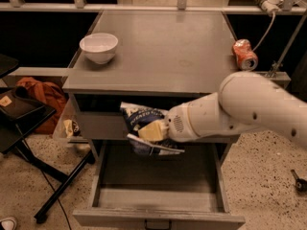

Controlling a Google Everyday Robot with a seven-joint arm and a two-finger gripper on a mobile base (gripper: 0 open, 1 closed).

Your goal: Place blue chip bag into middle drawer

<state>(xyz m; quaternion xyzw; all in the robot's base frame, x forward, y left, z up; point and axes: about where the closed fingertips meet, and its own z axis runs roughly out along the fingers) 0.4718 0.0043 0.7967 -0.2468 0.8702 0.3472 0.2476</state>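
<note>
The blue chip bag (143, 120) is a crinkly dark-blue foil bag with white lettering. My gripper (149, 132) is shut on it and holds it in the air in front of the upper drawer front, over the back left of the open middle drawer (158, 195). The drawer is pulled far out and its flat grey floor is bare. My white arm (240, 110) reaches in from the right and hides the right part of the upper drawer front.
A white bowl (99, 47) stands at the cabinet top's left. A crushed red soda can (244, 54) lies at its right edge. A black stand (29, 128) with orange cloth is on the floor at the left.
</note>
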